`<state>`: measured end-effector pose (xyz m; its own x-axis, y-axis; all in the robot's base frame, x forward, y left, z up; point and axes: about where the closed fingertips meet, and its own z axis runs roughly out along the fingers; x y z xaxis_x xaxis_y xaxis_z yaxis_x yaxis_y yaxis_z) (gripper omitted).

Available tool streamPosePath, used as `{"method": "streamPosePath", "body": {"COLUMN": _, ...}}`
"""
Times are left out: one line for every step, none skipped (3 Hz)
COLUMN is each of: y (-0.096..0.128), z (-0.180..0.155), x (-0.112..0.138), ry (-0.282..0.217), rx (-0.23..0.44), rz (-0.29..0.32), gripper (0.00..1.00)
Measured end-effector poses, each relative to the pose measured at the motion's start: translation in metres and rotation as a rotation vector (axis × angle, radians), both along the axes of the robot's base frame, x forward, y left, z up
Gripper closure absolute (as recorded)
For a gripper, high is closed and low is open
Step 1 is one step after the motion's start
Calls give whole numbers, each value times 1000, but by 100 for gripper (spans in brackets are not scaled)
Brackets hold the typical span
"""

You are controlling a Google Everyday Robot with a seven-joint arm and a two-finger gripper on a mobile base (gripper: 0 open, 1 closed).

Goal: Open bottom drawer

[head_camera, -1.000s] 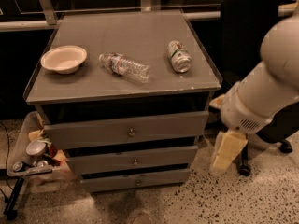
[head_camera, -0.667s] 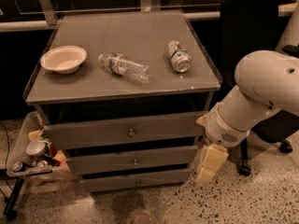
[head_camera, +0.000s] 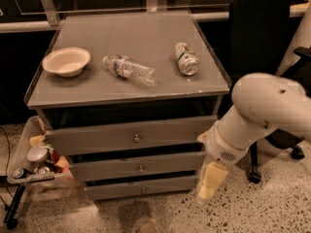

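Gripper: the gripper [head_camera: 211, 182] hangs pointing down at the cabinet's [head_camera: 126, 89] right front corner, level with the two lower drawers and just beside their right ends.
Grip state: it is fully open (though it reads as one pale block); it holds nothing.
Change: since the earlier frames the arm [head_camera: 252, 115] has swung left and dropped, bringing the gripper from out by the chair [head_camera: 257, 33] in to the cabinet's edge.
Bottom drawer: the bottom drawer [head_camera: 116, 190] is lowest of the three, under the middle drawer [head_camera: 112, 169] and top drawer [head_camera: 97, 139]; its front sits as before, its knob [head_camera: 143, 190] untouched.
Cabinet top: bowl [head_camera: 66, 60], bottle [head_camera: 129, 69] and can [head_camera: 186, 58] lie unmoved (left to right).
Left side: a cluttered cart [head_camera: 31, 166] stands against the cabinet.
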<state>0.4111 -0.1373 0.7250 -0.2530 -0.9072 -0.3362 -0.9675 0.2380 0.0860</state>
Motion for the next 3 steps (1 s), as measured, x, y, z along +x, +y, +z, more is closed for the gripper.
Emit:
{"method": "streamPosePath", "body": {"y": 31, "z": -92, "x": -16, "ry": 93, "rx": 33, "rz": 33, "gripper": 0}}
{"method": "streamPosePath", "body": {"y": 61, "z": -179, "x": -12, "ry": 150, "rx": 77, "rz": 40, "gripper": 0}}
{"method": "streamPosePath", "body": {"y": 78, "z": -236, "x": -3, "ry": 217, "rx": 120, "rz": 22, "gripper": 0}}
